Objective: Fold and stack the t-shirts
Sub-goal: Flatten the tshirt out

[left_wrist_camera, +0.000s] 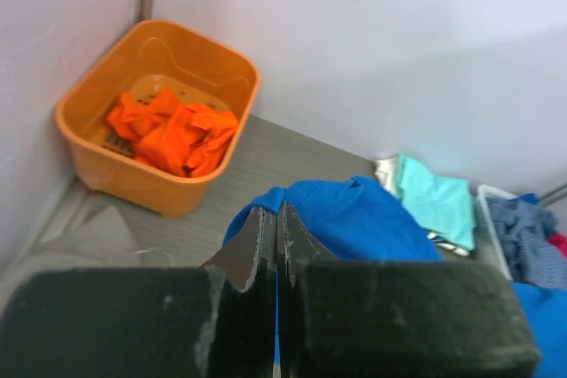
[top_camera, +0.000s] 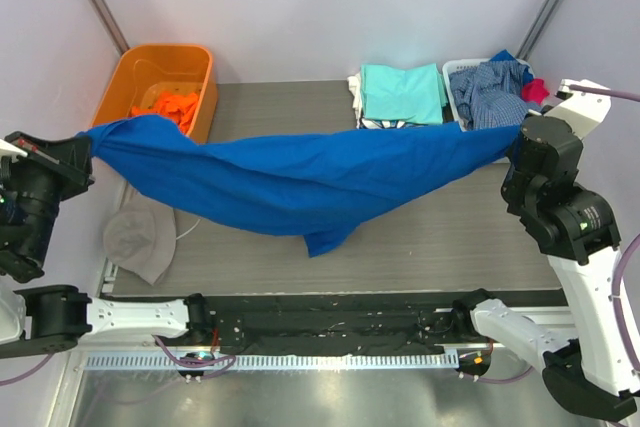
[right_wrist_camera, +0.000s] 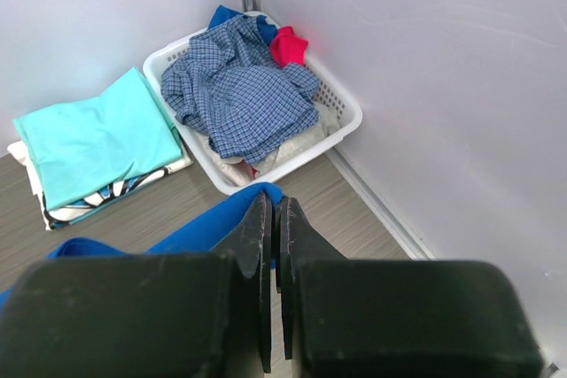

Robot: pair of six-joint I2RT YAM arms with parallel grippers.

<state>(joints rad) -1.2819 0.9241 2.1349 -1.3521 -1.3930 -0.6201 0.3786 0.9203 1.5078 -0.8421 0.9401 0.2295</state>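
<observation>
a blue t-shirt (top_camera: 300, 182) is stretched over the table (top_camera: 450, 237) from left edge to right edge, sagging at the centre. an orange bin (top_camera: 165, 50) holding an orange t-shirt (top_camera: 170, 107) stands in the far left corner; a folded aqua t-shirt (top_camera: 400, 92) lies at the far edge near the right corner. the left gripper (left_wrist_camera: 273, 219) pinches one end of the blue t-shirt, the right gripper (right_wrist_camera: 273, 210) the other.

The top view looks down from behind the arms across the whole table (top_camera: 450, 232). Each wrist view looks close past its own fingers (left_wrist_camera: 252, 250); both catch the aqua stack (right_wrist_camera: 97, 139) beyond them.
</observation>
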